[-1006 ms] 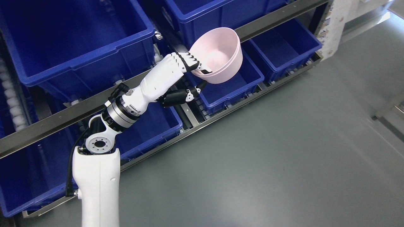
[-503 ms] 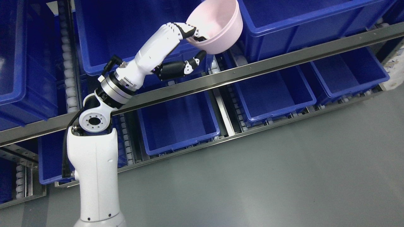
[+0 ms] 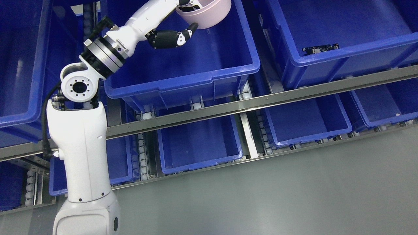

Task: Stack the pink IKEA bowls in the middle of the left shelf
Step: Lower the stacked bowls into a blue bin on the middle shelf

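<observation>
- We see the left hand (image 3: 183,19) at the top of the head view, its arm rising from the lower left and reaching over a large blue bin (image 3: 196,65) on the middle shelf level.
- Its fingers (image 3: 169,37) are closed on the pink bowl (image 3: 205,14): the thumb presses against the bowl's outer wall from below, while the other fingers sit at the rim, partly cut off by the top edge of the picture.
- The pink bowl hangs above the inside of that bin, near its back, clear of the bin's floor; only its lower part shows.
- A metal shelf rail (image 3: 277,98) runs across just below the bin's front wall.
- To the right stands a second large blue bin (image 3: 343,42), with a small dark part (image 3: 320,49) lying inside it, just behind its front rim.
- Under the rail we see smaller blue bins (image 3: 199,147) in a row on the lower shelf, and grey floor (image 3: 277,195) in front of them.
- The right arm does not show.
</observation>
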`<state>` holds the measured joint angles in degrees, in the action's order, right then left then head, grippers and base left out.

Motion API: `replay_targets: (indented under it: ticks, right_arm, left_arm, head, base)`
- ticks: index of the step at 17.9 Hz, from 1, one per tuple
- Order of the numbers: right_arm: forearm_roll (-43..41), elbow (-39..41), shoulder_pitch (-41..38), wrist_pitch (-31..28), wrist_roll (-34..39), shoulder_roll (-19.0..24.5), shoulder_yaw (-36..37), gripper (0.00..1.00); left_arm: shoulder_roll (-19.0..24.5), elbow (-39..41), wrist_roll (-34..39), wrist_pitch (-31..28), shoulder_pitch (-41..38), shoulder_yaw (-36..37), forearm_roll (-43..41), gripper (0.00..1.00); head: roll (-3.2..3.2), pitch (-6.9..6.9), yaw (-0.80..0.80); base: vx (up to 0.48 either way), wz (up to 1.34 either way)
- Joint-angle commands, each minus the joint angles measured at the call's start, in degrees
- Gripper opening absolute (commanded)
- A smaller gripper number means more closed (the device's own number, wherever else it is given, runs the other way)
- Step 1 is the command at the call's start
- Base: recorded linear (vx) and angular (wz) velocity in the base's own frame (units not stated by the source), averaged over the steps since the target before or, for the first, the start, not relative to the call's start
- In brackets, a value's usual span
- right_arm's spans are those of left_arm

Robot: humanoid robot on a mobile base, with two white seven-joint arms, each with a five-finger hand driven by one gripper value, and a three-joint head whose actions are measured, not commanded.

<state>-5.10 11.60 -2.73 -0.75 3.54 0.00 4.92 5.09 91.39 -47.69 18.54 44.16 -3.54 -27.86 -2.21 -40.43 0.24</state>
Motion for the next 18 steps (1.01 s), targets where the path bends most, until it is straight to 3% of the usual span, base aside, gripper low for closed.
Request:
replay_targets:
  ticks: [1, 11, 16, 18]
  right_arm:
    - [0.0, 0.0, 0.0, 0.0, 0.0, -1.0, 0.0, 1.0]
    - [0.0, 0.0, 0.0, 0.0, 0.0, -1.0, 0.0, 1.0]
    - [0.0, 0.0, 0.0, 0.0, 0.0, -1.0, 0.0, 1.0]
    - [0.0, 0.0, 0.0, 0.0, 0.0, -1.0, 0.0, 1.0]
  left_arm:
    - [8.8, -7.2, -0.7, -0.4, 2.2, 0.8, -2.1, 0.07]
    - [7.7, -8.2, -4.3, -0.7, 2.6, 6.6, -4.9, 0.08]
    - [5.6, -8.1, -4.9, -0.7, 2.0, 8.2, -4.7, 0.14]
    - [4.6, -8.1, -5.0, -0.6, 1.3, 8.2, -4.4, 0.21]
  head:
    - [0.0, 0.0, 0.0]
    - [0.0, 0.0, 0.0]
    - [0.0, 0.0, 0.0]
    - [0.0, 0.0, 0.0]
  base:
    - [0.134, 0.0]
    - [0.105, 0.03]
    - [0.009, 0.0]
    - [-0.006, 0.0]
